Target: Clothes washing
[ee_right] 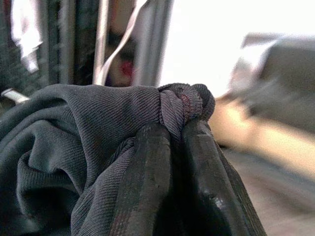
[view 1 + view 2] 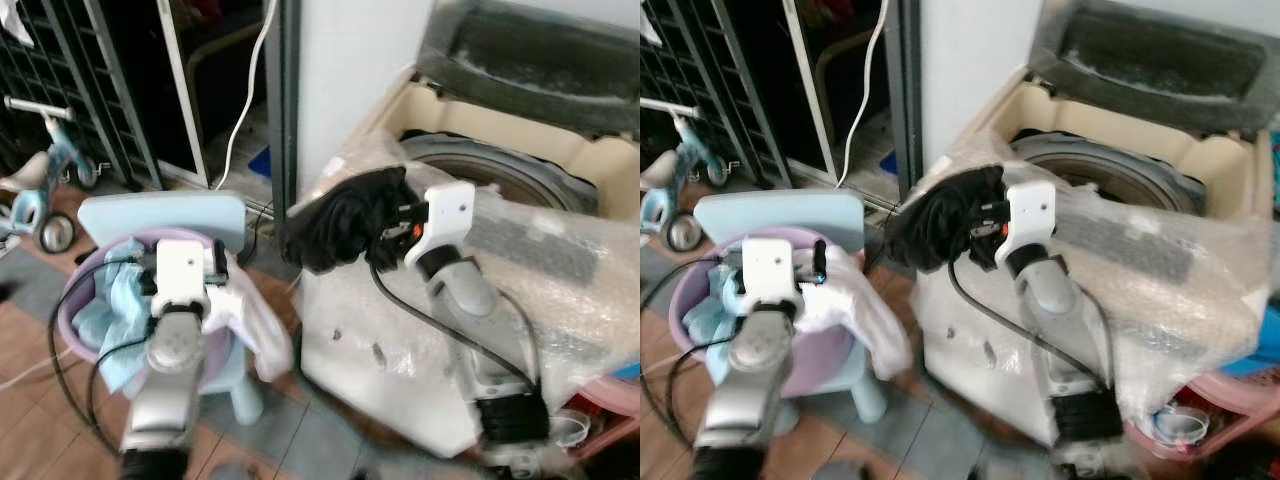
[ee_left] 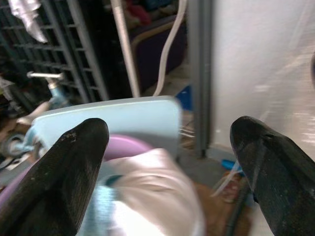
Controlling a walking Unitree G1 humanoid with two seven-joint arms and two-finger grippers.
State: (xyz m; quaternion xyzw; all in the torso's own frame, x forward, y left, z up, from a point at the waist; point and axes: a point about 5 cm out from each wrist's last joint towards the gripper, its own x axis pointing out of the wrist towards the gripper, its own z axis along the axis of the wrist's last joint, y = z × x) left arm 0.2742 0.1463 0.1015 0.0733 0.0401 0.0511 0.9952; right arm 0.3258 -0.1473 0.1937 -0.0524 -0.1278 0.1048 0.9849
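Right gripper [image 1: 170,162]: fingers pinched tight together on a fold of the dark garment [image 2: 345,220]; the ribbed cloth bunches up over the fingertips in the right wrist view
Dark garment: hanging in a bundle off the right gripper, up at the near-left corner of the washing machine [image 2: 400,370]; most of its bulk droops to the left of the gripper, outside the machine's edge
Drum opening [image 2: 505,170]: lies to the right of and farther than the garment; lid [image 2: 545,60] is up and the tub looks open to receive
The relation that counts: garment is left and near, drum is right and far; by my reading the carry has to go rightward and away, over the bubble wrap [image 2: 560,280] draped on the machine's top
Nearer arm: the right one, plainly; it already has the load
Left gripper [image 3: 172,162]: fingers spread wide with nothing between them; hovering over the purple basin [image 2: 80,310]
Purple basin: sits at the left on a pale blue stool [image 2: 165,215], holding light blue cloth [image 2: 115,310] and white cloth [image 2: 255,320]
Risk: the trailing bundle may snag the machine's rim
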